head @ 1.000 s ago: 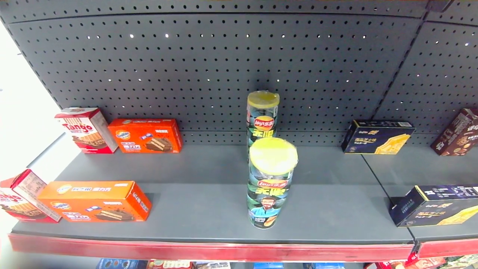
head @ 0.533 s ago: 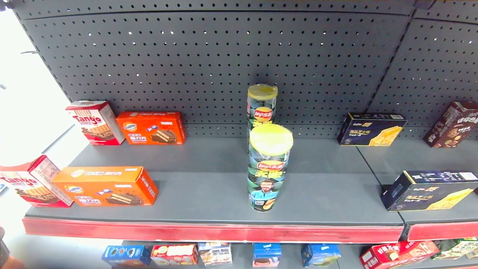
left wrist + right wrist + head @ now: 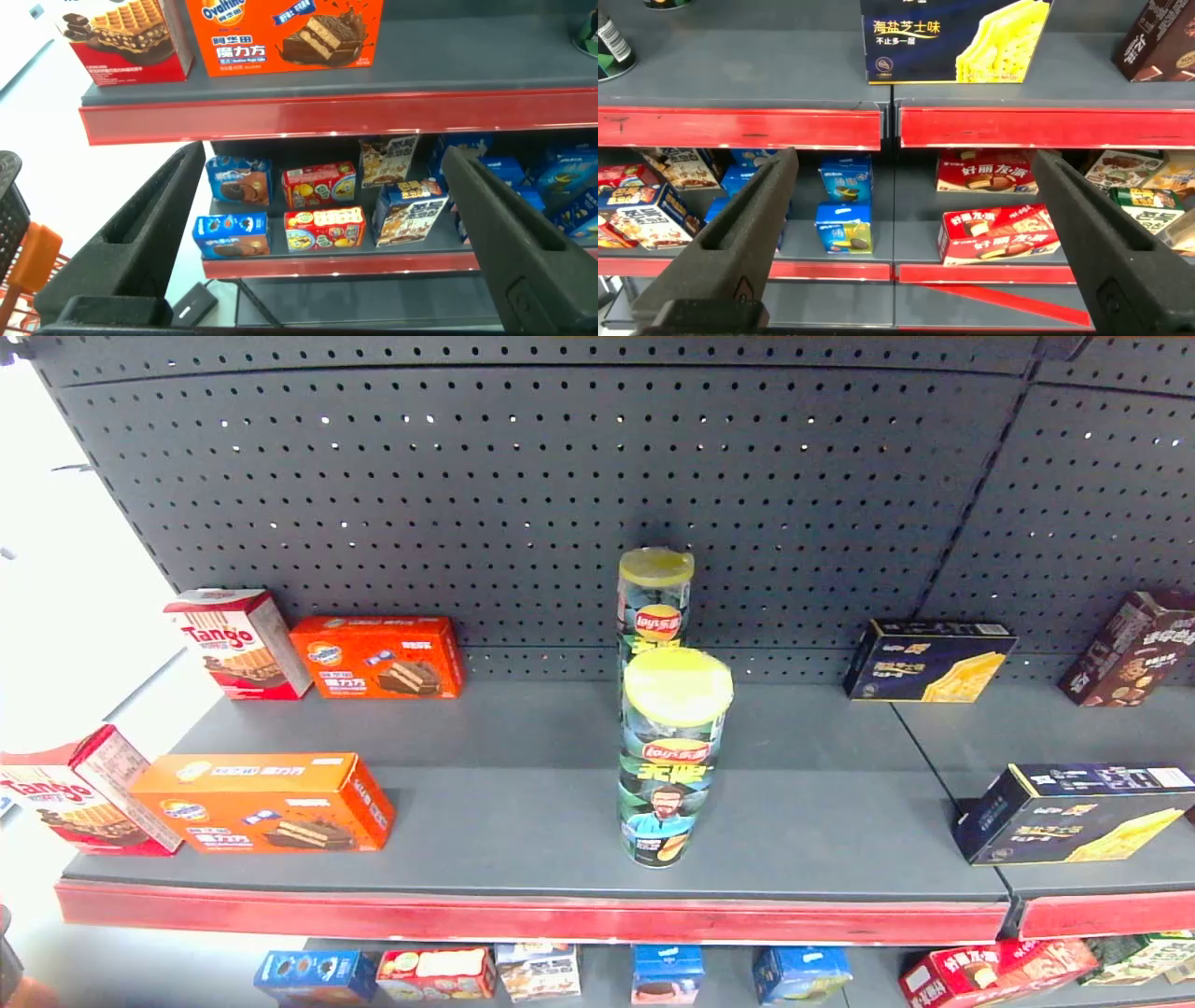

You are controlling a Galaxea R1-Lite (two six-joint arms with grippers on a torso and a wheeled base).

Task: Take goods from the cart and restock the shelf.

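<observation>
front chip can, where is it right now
Head view: the front chip can stands upright centrally, before the rear can, orange box left, dark blue box right.

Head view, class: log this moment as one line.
left gripper: open, empty | right gripper: open, empty | front chip can: upright on shelf | rear chip can: upright behind it

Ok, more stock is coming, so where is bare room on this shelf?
Bare shelf lies between the front orange box and the front chip can, and between that can and the front navy box. The left end is crowded.
</observation>
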